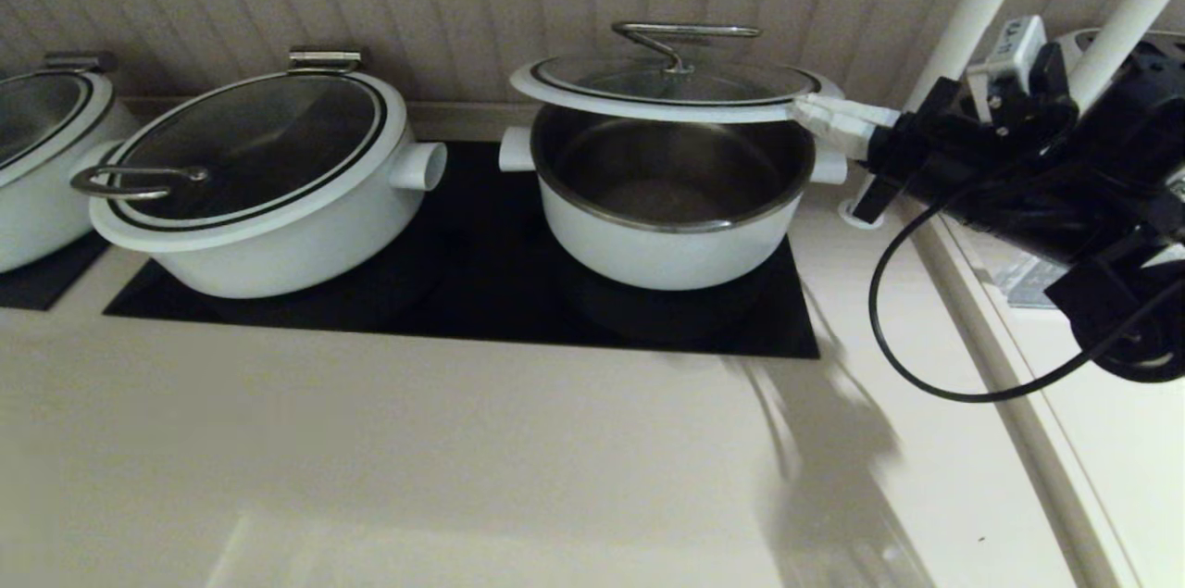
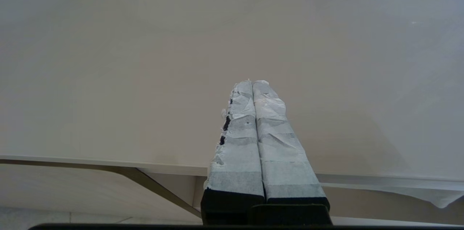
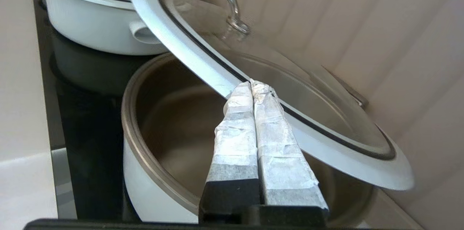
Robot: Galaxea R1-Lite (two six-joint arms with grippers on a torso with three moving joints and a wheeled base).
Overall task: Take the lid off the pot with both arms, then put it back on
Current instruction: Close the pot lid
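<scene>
The white pot (image 1: 667, 245) stands open on the black cooktop (image 1: 463, 301). Its glass lid (image 1: 667, 88), with a white rim and a wire handle, hangs roughly level a little above the pot's mouth. My right gripper (image 1: 819, 116) is shut on the lid's right rim. In the right wrist view the taped fingertips of the right gripper (image 3: 252, 84) meet at the lid's rim (image 3: 203, 56), over the pot's steel rim (image 3: 137, 143). My left gripper (image 2: 252, 83) is shut and empty over the bare countertop near its front edge. It is out of the head view.
A second white pot (image 1: 259, 199) with its lid on stands to the left on the cooktop. A third pot (image 1: 37, 162) is at the far left. The panelled wall is close behind. Two white poles (image 1: 972, 5) and the counter's raised edge are at the right.
</scene>
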